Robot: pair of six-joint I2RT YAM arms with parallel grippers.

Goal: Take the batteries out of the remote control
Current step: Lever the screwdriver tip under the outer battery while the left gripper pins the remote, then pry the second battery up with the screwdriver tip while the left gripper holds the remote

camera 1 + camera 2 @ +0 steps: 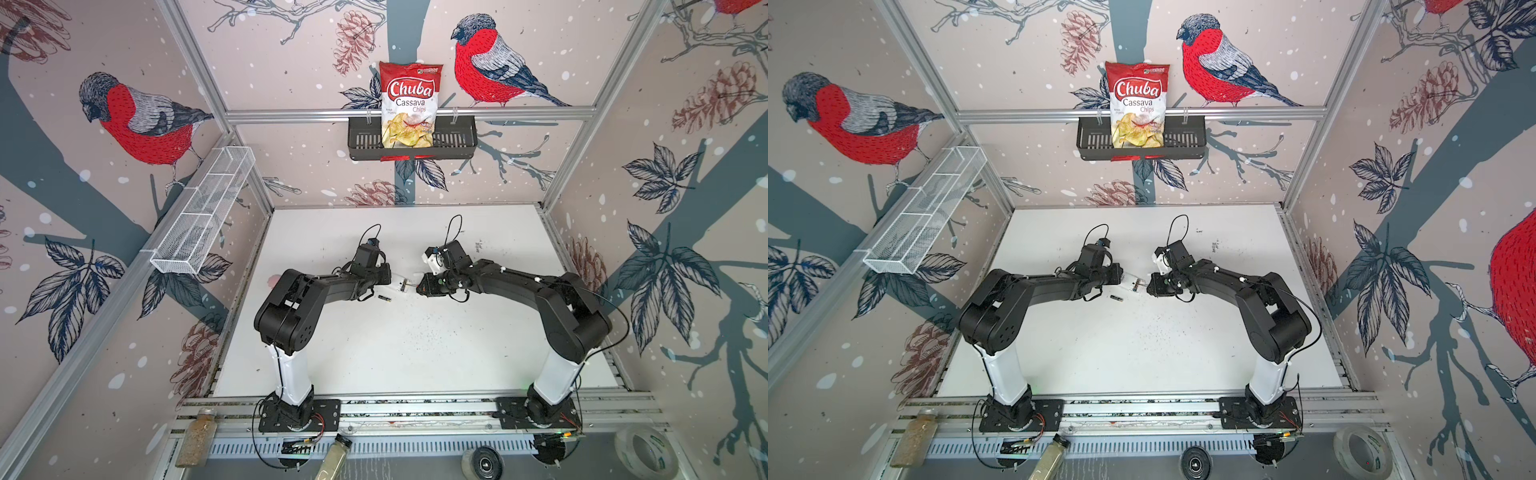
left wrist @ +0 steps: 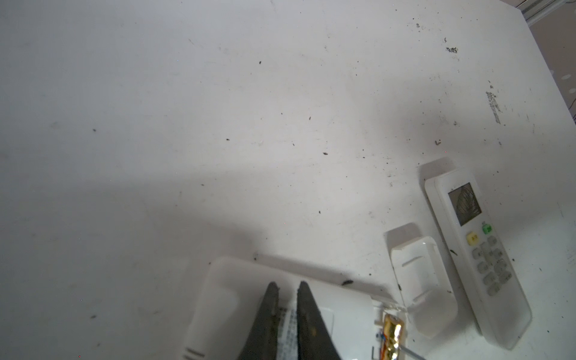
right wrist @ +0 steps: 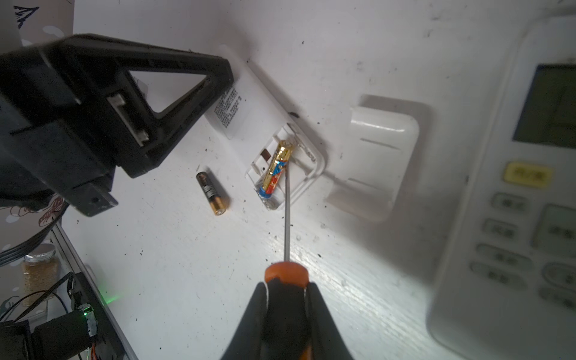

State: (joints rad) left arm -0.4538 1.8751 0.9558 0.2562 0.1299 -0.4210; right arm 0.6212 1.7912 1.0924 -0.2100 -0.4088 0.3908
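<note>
Left gripper: jaws nearly together, gripping nothing. The fingertips press on the back of the face-down remote, apparently to pin it while the other arm levers.
Loose battery: black with a gold band, lying on the table just beside the remote and clear of both arms. Also seen in a top view. Counted as out.
Battery bay: open at the remote's end. One gold, blue and red battery sits in it, slightly askew. The slot next to it looks empty.
Screwdriver: shaft tip set alongside that battery, likely to lever it up.
Right gripper: clenched on the orange-and-black handle, shaft aimed at the bay.
Battery cover: off, lying just beside the bay, out of the tool's way.
Second remote: face up, beyond the cover. Cannot tell whether it holds batteries.
Progress: judged part done. The next lift wants a light pry, or the battery may spring away.
</note>
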